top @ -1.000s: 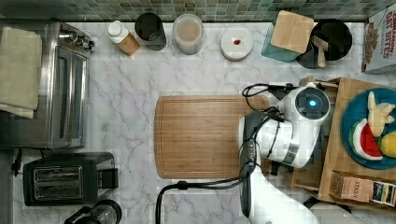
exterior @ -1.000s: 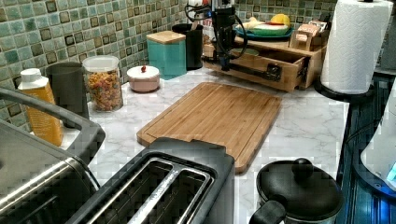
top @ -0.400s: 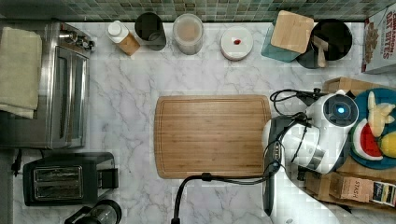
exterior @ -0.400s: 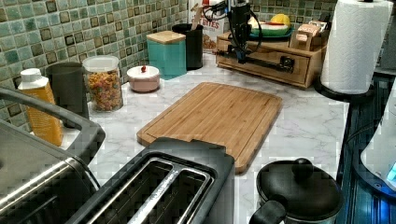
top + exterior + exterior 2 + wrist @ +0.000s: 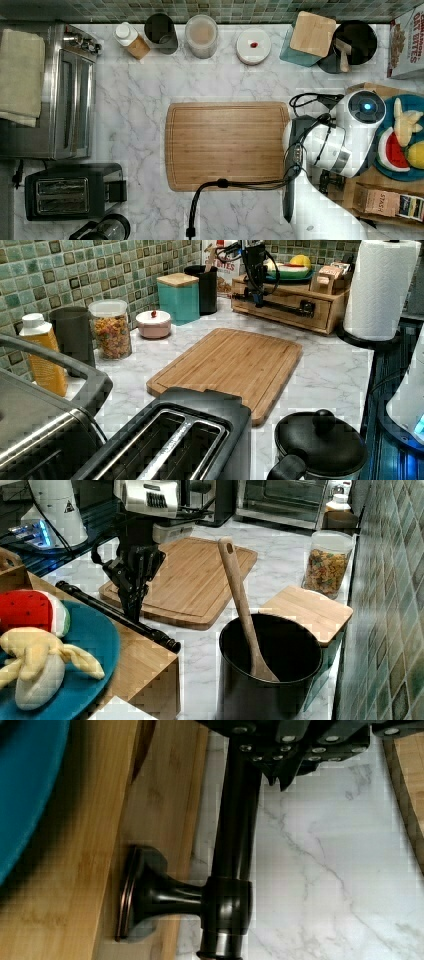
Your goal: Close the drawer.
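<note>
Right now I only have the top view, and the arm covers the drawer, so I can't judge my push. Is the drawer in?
Observer: Yes, it looks in. In the left view the drawer has its front level with the wooden shelf box, and no tray sticks out.
Operator: Where is the gripper?
Observer: In the right view the gripper points down right at the dark handle bar. I cannot tell whether it touches.

Light grained wood drawer (image 5: 280,307) — glossy dark metal handle (image 5: 232,845), veined marble counter (image 5: 325,870).
</note>
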Motion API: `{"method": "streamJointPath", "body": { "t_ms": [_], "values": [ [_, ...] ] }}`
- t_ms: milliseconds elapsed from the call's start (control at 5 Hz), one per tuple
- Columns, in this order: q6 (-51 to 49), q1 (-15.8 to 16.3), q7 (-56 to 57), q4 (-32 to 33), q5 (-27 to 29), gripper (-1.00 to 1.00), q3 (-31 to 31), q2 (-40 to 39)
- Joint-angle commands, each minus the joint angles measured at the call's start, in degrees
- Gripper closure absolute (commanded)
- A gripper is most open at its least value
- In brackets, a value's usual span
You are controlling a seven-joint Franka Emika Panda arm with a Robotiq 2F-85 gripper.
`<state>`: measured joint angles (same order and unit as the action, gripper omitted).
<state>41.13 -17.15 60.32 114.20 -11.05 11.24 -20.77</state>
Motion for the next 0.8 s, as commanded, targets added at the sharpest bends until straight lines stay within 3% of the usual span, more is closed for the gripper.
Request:
{"method": "streamJointPath", "body": {
  "t_ms": [200,400,600,800],
  "values": [
    [-2.29,-9.09,4.97,-5.75,-2.54,1.0,8.61,0.39],
    [-2.28,-9.07,4.99,-5.75,-2.53,1.0,8.64,0.4],
    [-2.62,-13.27,3.66,-5.85,-4.58,1.0,4.06,0.84],
    [-2.41,-10.77,4.43,-5.78,-3.38,1.0,6.78,0.6]
  ]
}}
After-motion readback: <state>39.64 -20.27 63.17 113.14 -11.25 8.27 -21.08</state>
